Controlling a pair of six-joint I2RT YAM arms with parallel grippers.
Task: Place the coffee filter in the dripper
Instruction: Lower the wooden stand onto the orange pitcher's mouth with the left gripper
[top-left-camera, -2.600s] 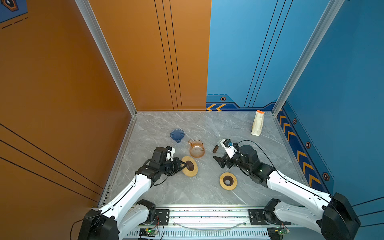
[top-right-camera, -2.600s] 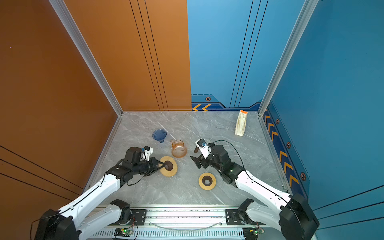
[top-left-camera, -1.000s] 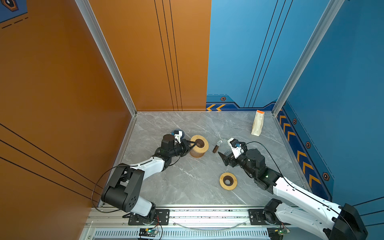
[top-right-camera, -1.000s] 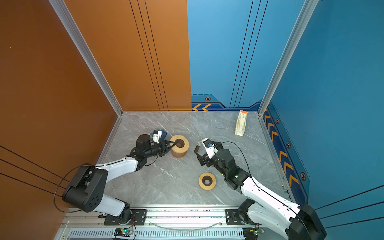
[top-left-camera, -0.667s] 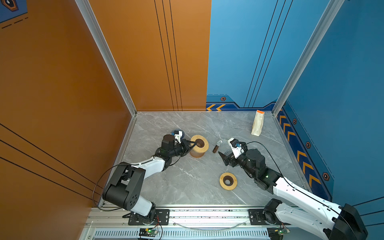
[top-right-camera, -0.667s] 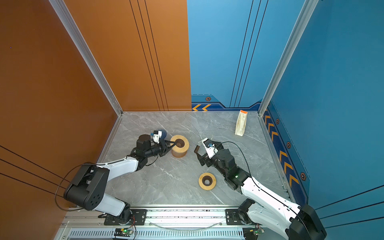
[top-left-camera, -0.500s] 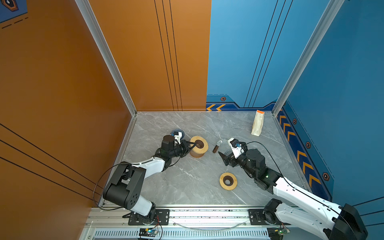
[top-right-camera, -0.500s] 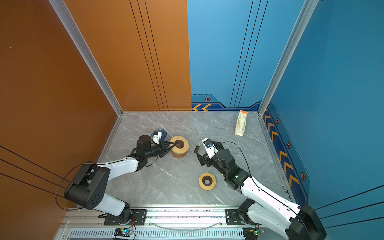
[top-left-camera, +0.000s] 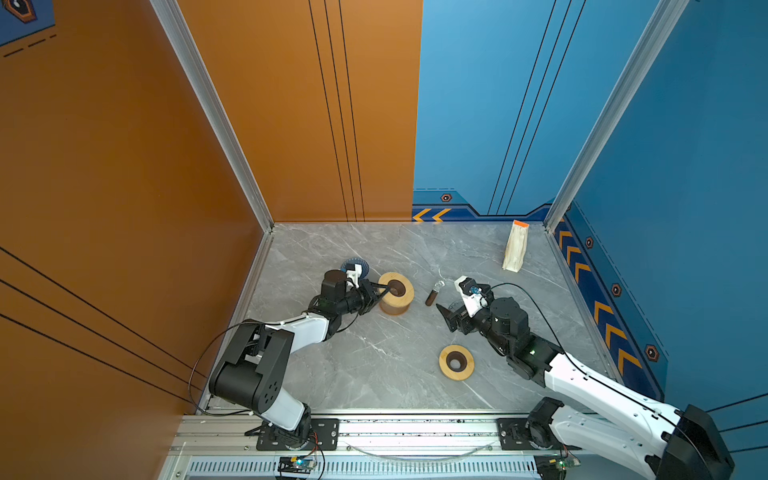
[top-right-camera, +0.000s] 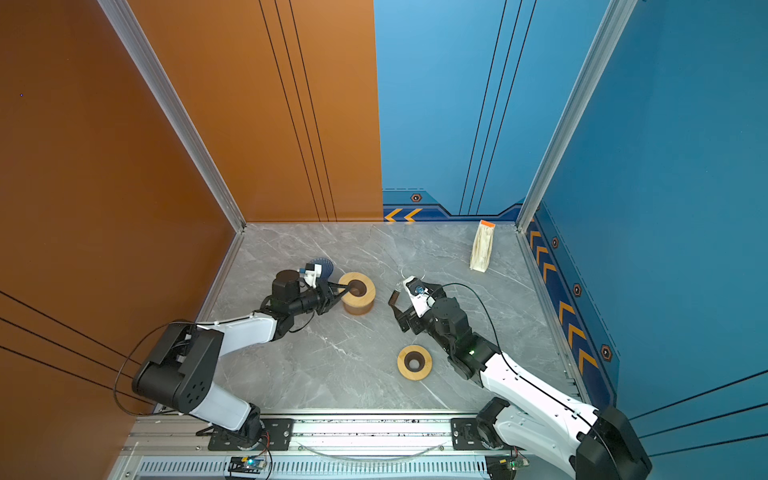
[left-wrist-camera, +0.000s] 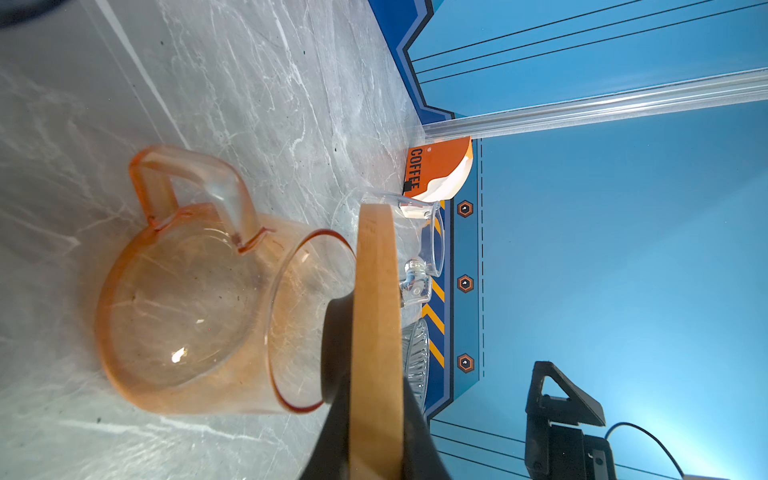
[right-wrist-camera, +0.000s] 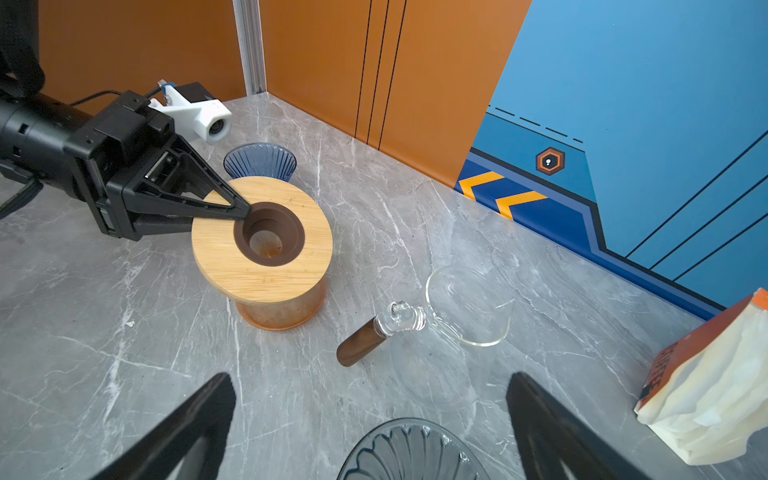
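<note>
Clamped with the left gripper (right-wrist-camera: 243, 212) on a wooden ring (right-wrist-camera: 266, 282) atop an amber carafe (right-wrist-camera: 282, 311), lower fingertip hidden. Spread wide at the right gripper (right-wrist-camera: 370, 376), over a dripper (right-wrist-camera: 411, 453) cut off at the frame edge. Coffee filter pack (top-left-camera: 515, 246) by the far wall.

**Right wrist view:** the lower edge cuts off the grey fluted dripper (right-wrist-camera: 409, 451) and the wide-set jaws of the right gripper (right-wrist-camera: 370, 376). The right edge crops the coffee filter pack (right-wrist-camera: 706, 386). The wooden collar (right-wrist-camera: 266, 274) covers the lower jaw tip of the left gripper (right-wrist-camera: 243, 212), which is clamped on it.

**Both top views:** the left wrist camera hides part of the blue dripper (top-left-camera: 363, 266) (top-right-camera: 326, 266). The body of the clear glass carafe (top-left-camera: 439, 285) is too faint to trace.
</note>
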